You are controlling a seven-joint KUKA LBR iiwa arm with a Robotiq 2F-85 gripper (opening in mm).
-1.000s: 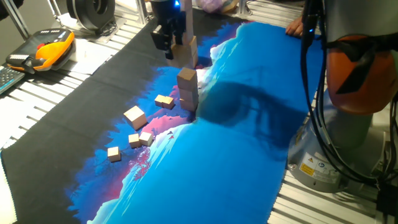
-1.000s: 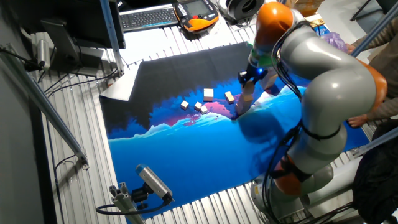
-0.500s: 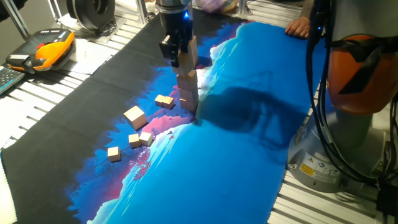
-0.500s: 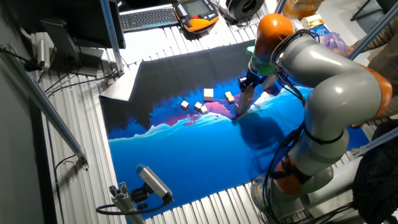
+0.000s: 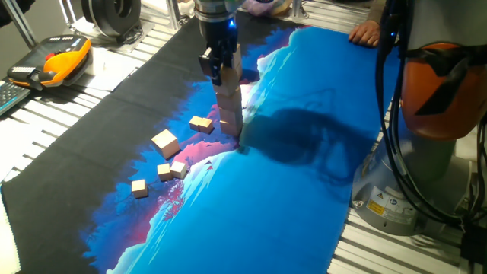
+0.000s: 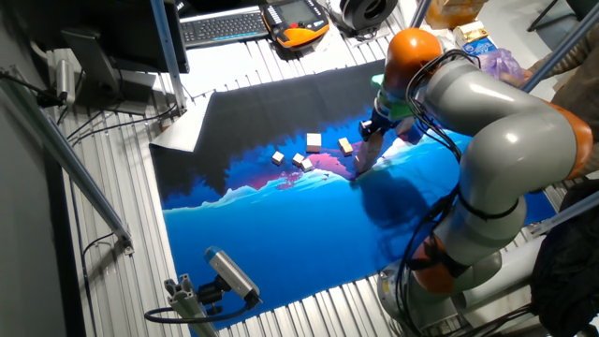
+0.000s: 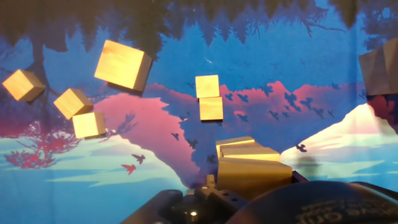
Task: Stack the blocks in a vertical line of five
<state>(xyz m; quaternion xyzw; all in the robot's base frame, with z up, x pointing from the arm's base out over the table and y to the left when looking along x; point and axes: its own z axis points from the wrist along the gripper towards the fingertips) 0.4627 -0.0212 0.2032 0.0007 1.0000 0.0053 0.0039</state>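
Note:
A leaning stack of tan wooden blocks (image 5: 230, 114) stands where the mat's black part meets the blue. My gripper (image 5: 220, 67) is directly over it, shut on a block (image 5: 233, 64) that rests on or just above the stack's top. The other fixed view shows the gripper (image 6: 372, 131) above the same stack (image 6: 362, 161). From the hand view the stack (image 7: 247, 163) is seen from above at bottom centre. Several loose blocks lie to the left: a touching pair (image 5: 201, 123), a larger one (image 5: 164, 142), another touching pair (image 5: 171, 170) and a single one (image 5: 139, 186).
A person's hand (image 5: 366, 32) rests on the mat's far edge. An orange teach pendant (image 5: 50, 62) lies at the far left, off the mat. The robot's base (image 5: 411, 152) and cables stand at the right. Another block (image 7: 379, 70) shows at the hand view's right edge.
My gripper has carried its block right and down, from beside and above the stack to directly on its top. The loose blocks have not moved.

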